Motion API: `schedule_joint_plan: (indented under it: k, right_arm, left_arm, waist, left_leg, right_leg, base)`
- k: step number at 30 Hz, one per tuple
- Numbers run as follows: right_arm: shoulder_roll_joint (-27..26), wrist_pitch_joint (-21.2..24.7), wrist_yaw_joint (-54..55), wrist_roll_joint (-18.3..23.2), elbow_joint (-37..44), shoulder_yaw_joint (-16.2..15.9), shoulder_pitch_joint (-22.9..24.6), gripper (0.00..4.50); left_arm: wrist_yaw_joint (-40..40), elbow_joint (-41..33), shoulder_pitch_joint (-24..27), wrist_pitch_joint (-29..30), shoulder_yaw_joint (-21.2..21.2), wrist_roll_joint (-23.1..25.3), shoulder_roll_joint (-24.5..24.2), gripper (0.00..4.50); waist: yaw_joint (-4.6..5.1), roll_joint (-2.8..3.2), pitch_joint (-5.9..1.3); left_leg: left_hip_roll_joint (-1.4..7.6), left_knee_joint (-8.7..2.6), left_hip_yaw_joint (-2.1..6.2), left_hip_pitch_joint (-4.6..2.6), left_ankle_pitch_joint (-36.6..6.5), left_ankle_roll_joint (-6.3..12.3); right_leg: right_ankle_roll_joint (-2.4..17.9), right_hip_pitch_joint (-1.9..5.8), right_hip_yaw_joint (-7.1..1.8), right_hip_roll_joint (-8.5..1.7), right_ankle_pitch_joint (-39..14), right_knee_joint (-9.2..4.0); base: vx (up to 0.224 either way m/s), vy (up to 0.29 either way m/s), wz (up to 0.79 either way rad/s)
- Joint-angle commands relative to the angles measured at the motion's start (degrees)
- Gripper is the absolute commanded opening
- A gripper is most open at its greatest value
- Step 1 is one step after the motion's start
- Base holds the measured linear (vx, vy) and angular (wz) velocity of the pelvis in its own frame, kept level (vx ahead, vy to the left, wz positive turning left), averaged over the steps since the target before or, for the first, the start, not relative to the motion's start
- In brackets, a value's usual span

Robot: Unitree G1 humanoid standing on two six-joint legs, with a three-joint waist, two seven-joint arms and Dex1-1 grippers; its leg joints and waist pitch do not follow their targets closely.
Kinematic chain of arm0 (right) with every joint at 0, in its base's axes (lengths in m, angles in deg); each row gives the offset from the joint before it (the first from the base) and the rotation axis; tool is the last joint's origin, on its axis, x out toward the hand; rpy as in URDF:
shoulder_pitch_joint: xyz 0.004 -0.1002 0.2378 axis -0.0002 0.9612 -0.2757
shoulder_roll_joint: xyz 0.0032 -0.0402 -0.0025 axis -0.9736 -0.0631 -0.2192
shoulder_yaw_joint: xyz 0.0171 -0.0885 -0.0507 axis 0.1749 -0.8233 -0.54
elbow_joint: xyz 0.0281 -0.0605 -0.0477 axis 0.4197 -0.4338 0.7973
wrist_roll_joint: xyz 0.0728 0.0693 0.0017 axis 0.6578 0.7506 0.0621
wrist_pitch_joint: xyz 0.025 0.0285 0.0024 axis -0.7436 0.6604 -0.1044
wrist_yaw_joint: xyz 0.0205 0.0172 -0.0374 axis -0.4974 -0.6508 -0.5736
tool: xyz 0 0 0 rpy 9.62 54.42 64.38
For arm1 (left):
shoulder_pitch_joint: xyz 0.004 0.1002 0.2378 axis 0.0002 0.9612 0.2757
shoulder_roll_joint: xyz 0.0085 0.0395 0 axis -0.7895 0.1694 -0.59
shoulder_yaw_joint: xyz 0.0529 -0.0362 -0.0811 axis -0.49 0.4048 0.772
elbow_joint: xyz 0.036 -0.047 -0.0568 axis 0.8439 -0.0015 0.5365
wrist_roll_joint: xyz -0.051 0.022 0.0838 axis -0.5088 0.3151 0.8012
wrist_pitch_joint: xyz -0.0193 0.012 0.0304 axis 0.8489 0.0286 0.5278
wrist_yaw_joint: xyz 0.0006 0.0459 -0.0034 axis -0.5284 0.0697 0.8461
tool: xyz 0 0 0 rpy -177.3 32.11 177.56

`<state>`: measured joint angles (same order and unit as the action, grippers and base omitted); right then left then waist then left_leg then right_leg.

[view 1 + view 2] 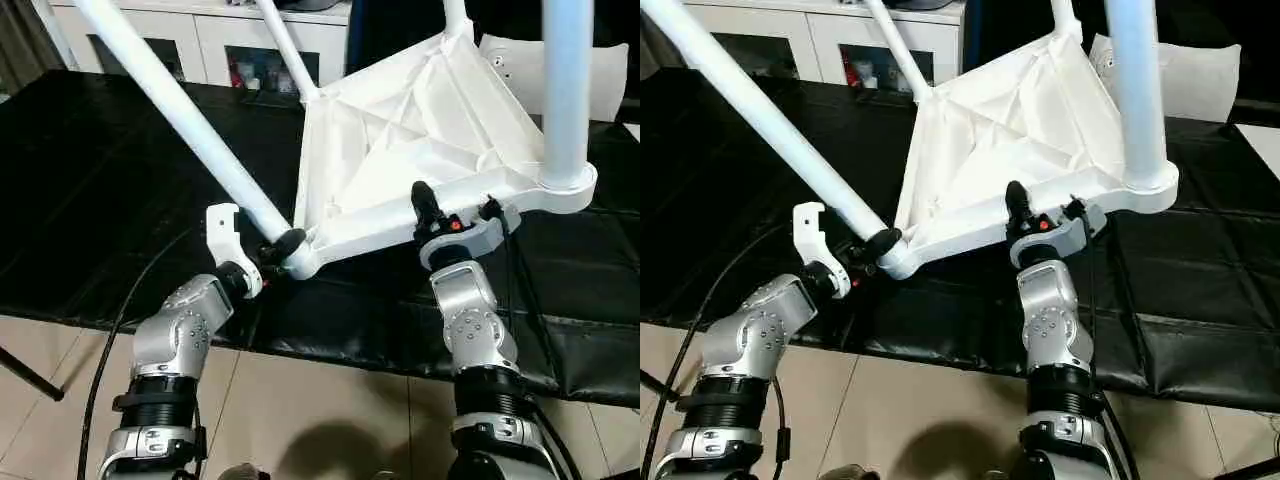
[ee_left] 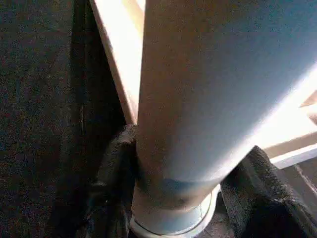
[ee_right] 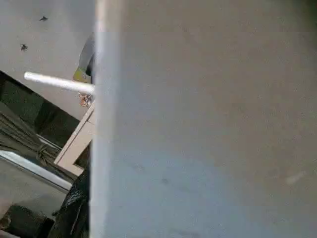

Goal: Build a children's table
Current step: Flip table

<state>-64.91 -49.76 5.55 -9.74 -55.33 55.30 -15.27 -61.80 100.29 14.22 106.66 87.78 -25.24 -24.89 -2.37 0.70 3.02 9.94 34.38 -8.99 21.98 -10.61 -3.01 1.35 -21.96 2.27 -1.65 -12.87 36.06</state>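
Observation:
The white tabletop (image 1: 400, 140) lies tilted with its ribbed underside facing me, above the black mat. White legs stand in its corner sockets: one (image 1: 170, 110) slants up to the left from the near-left corner, one (image 1: 567, 90) rises at the near-right corner, and two more (image 1: 285, 45) show at the back. My left gripper (image 1: 283, 248) is shut on the slanting leg just above its socket; the left wrist view shows that leg (image 2: 208, 99) between black fingers (image 2: 114, 168). My right gripper (image 1: 440, 215) is at the tabletop's near rim, close against the white plastic (image 3: 208, 124).
A black mat (image 1: 100, 180) covers the low work surface, its front edge near my forearms. A white cabinet (image 1: 200, 40) stands behind, and a white flat bag (image 1: 610, 70) lies at the back right. Black cables (image 1: 110, 340) hang by my left arm over the tiled floor (image 1: 320, 400).

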Motion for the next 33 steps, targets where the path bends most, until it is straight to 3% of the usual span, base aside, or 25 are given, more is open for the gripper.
schedule_joint_plan:
  k: [1, 9, 10, 11, 19, 20, 21, 23, 24, 29, 32, 33]
  right_arm:
    - [-0.69, -0.82, -0.58, -0.37, 0.75, -0.46, -2.7, 2.13]
    - [-0.47, -1.37, -0.55, -0.14, 0.26, -0.49, -3.34, 2.09]
    - [-0.46, -1.45, -0.51, -0.13, 0.24, -0.56, -3.39, 2.09]
    - [-0.42, -1.62, -0.49, -0.14, 0.18, -0.56, -3.47, 2.09]
    - [-0.08, -2.5, 0.26, 0.02, 0.41, -0.1, -3.93, 2.09]
    - [0.37, -3.36, 1.08, 0.03, 0.65, 0.64, -4.47, 2.09]
    - [0.51, -3.62, 1.35, 0.06, 0.81, 0.88, -4.58, 2.09]
    - [0.76, -3.93, 1.7, 0.03, 1.05, 1.17, -4.68, 2.09]
    - [1.05, -4.23, 2.02, -0.11, 1.28, 1.37, -4.75, 2.09]
    - [2.85, -5.94, 3.66, -2.08, 3.08, 1.57, -4.7, 2.06]
    - [4.21, -7.36, 5.65, -4.42, 4.74, 1.41, -4.08, 2.06]
    - [4.72, -7.55, 6.26, -4.94, 5.5, 1.54, -3.82, 2.06]
  left_arm:
    - [2.18, 2.64, 0.7, 1.84, -1.46, -0.29, 0.51, 2.09]
    - [2.04, 3.04, 0.5, 1.16, -1.65, -0.19, 0.22, 2.09]
    - [2.18, 2.87, 0.56, 1.08, -1.69, -0.24, 0.13, 2.65]
    - [2.51, 2.58, 0.66, 1.07, -1.79, -0.32, -0.05, 2.79]
    - [5.59, -0.23, 2.36, -0.29, -2.17, -0.48, -1.83, 2.79]
    - [8.17, -3.59, 5.03, 0.43, -2.28, -1.56, -3.69, 2.79]
    - [8.88, -4.73, 5.99, 0.77, -2.34, -1.9, -4.27, 2.79]
    - [9.65, -6.26, 7.42, 0.86, -2.49, -2.05, -5.13, 2.79]
    - [10.27, -7.73, 8.84, 0.91, -2.59, -2.16, -5.93, 2.79]
    - [12.81, -15.27, 15.64, -0.14, -3.38, -1.97, -10.09, 2.79]
    - [13.88, -19.83, 18.74, -1.72, -3.86, -1.12, -11.92, 2.79]
    - [13.79, -21.4, 19.63, -1.98, -4.01, -0.79, -12.37, 2.79]
  waist:
    - [-0.06, -0.21, -3.27]
    - [0.06, -0.24, -3.26]
    - [0.07, -0.25, -3.24]
    - [0.06, -0.25, -3.23]
    - [0.21, -0.34, -3.43]
    - [0.18, -0.12, -3.47]
    - [0.51, -0.38, -3.6]
    - [0.6, -0.15, -3.74]
    - [0.7, -0.29, -3.75]
    - [1.18, -0.09, -3.68]
    - [1.66, -0.57, -3.54]
    - [1.61, -0.25, -3.52]
  left_leg:
    - [2.93, -4.2, 0.56, -0.74, -7.16, 1.42]
    - [2.97, -4.25, 0.54, -0.77, -7.72, 1.12]
    - [2.96, -4.25, 0.52, -0.75, -7.76, 1.13]
    - [2.98, -4.3, 0.55, -0.74, -7.79, 1.13]
    - [2.93, -4.19, 0.47, -0.6, -6.11, 1.66]
    - [2.94, -4.13, 0.48, -0.67, -5.79, 1.73]
    - [2.88, -4.13, 0.56, -0.17, -4.3, 1.96]
    - [2.77, -3.79, 0.27, -0.5, -3.35, 2.88]
    - [2.71, -3.79, 0.32, -0.26, -2.97, 3.1]
    - [2.96, -3.8, 0.19, -0.38, -3.66, 3.47]
    - [2.86, -3.86, 0.05, -0.24, -4.33, 3.27]
    - [2.94, -3.84, 0.04, -0.48, -4.63, 3.12]
  right_leg:
    - [9.26, 2.44, -3.01, -5.96, -4.89, -4.85]
    - [9.36, 2.37, -3.02, -6.02, -5.9, -4.89]
    - [9.36, 2.39, -3.05, -6.05, -5.9, -4.93]
    - [9.31, 2.37, -3.02, -6.03, -6.13, -4.92]
    - [9.49, 2.52, -3.0, -5.99, -3.48, -4.6]
    - [9.55, 2.46, -2.99, -6.01, -2.98, -4.53]
    - [9.62, 2.89, -2.94, -5.96, -1.01, -4.14]
    - [10.25, 2.57, -2.98, -5.72, 2.16, -4.04]
    - [10.35, 2.82, -2.96, -5.79, 2.71, -3.9]
    - [10.75, 2.59, -2.97, -5.53, 2.37, -3.88]
    - [10.53, 2.61, -3.01, -5.36, 0.81, -4.01]
    - [10.41, 2.4, -3.07, -5.31, 0.23, -4.0]
  base:
    - [0.0, 0.0, 0.0]
    - [0.0, 0.0, 0.0]
    - [0.0, 0.0, 0.0]
    - [0.0, 0.0, 0.0]
    - [0.0, 0.0, 0.0]
    - [0.0, 0.0, 0.0]
    - [0.0, 0.0, 0.0]
    - [0.0, 0.0, 0.0]
    - [0.0, 0.0, 0.0]
    - [0.0, 0.0, 0.0]
    - [0.0, 0.0, 0.0]
    - [0.0, 0.0, 0.0]
